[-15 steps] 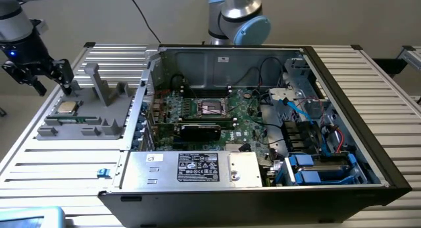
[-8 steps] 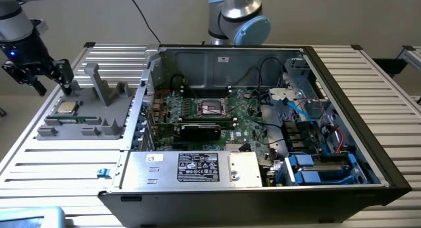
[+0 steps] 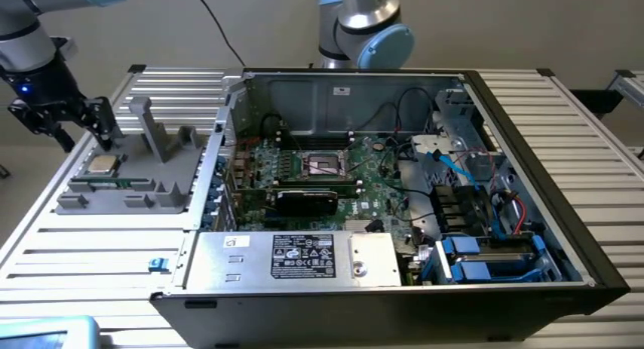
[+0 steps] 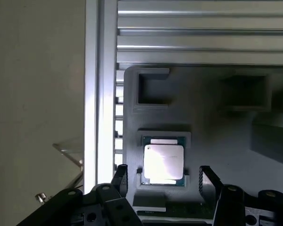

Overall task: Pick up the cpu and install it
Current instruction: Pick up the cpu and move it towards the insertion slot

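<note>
Nearest, along the front of the open computer case (image 3: 575, 213): one silver power supply (image 3: 302, 256) with a printed label, and two blue drive carriers (image 3: 473, 260) toward the exterior view's right. Deeper inside, flat on the green motherboard (image 3: 378, 185): one large black card (image 3: 307, 200), then one black square socket (image 3: 324, 165) with a metal frame.

Outside the case, on the slatted counter (image 3: 81, 243) toward the exterior view's left: one grey holder (image 3: 161, 168) with upright posts. One cpu (image 3: 102, 165), silver top up, seated flat in a recess of that holder, not yet lifted. Wrist view: one cpu (image 4: 163, 162), square in its recess.

Just above and behind it, one end effector (image 3: 84, 140), open, two fingers spread wide, gripping nothing. In the wrist view, two fingertips (image 4: 122, 172) flanking the cpu, one on each side, clear of its edges.

Farthest back, beyond the case's rear wall: one second arm (image 3: 367, 32), grey with pale blue caps.
</note>
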`<act>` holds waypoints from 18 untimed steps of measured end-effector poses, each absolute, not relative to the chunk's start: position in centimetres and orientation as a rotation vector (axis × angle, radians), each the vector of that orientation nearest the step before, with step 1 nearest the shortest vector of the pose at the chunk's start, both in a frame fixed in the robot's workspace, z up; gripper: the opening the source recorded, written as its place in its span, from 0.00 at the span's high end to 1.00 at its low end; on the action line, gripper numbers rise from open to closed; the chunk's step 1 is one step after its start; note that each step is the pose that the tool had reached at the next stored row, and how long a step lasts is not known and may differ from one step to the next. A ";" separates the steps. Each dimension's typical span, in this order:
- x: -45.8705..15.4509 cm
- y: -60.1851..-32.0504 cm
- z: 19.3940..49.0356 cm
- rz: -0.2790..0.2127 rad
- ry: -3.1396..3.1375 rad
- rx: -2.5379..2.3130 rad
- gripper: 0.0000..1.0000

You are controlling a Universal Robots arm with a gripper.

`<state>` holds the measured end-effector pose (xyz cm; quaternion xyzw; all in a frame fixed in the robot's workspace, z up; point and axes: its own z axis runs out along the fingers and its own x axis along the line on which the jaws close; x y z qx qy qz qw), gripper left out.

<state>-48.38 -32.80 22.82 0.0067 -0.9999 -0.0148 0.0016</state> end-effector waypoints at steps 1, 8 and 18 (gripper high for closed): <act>-48.3 -32.8 22.6 -0.046 -3.138 0.021 0.28; -48.2 -32.8 21.4 -0.046 -3.136 0.021 0.28; -47.7 -32.8 19.9 -0.051 -3.117 0.019 0.28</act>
